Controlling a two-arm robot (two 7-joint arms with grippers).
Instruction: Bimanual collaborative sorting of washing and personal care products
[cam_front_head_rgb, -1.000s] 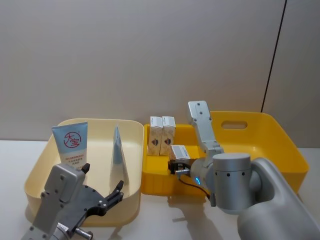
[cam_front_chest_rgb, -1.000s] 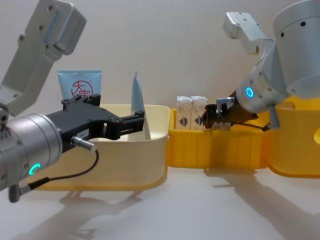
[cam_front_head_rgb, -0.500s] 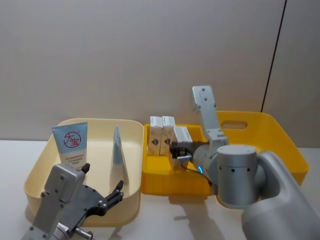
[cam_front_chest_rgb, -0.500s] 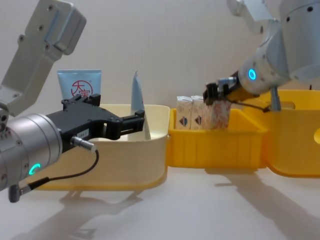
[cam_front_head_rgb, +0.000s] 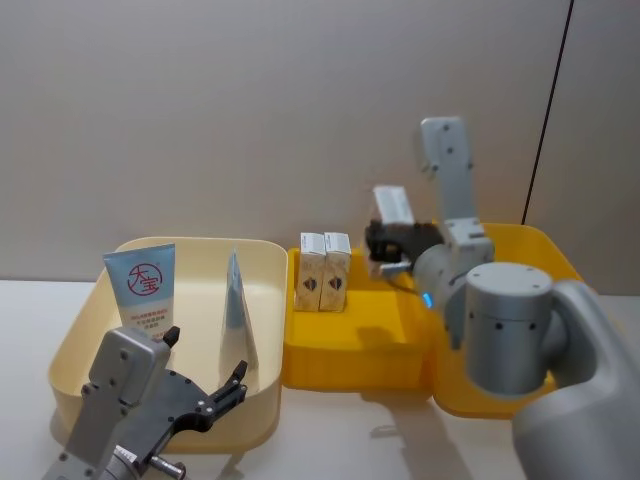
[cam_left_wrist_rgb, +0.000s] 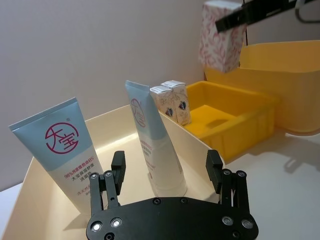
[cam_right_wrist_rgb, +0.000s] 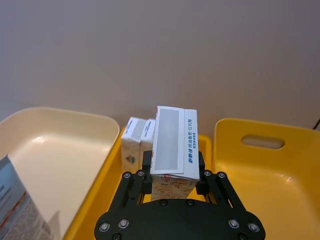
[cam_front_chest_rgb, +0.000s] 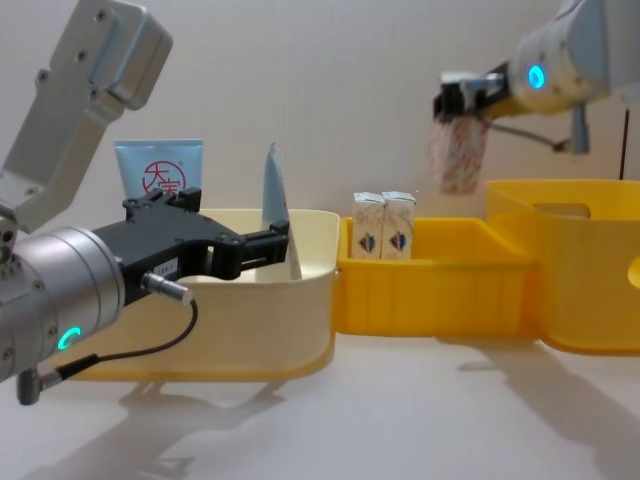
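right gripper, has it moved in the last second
Yes. The right gripper, shut on a carton, has risen from inside the yellow bin to well above the two standing cartons.

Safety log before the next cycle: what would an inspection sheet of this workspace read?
Surface: white table bearing cream bin and small yellow bin.
Job's things: two tubes upright in cream bin; two cartons upright in small yellow bin; third carton held aloft.
Clutter: nothing seen.
End effectors: left end effector open near cream bin; right end effector shut on third carton above small yellow bin.
Cables: black cable loops under left wrist.
Surroundings: plain wall.
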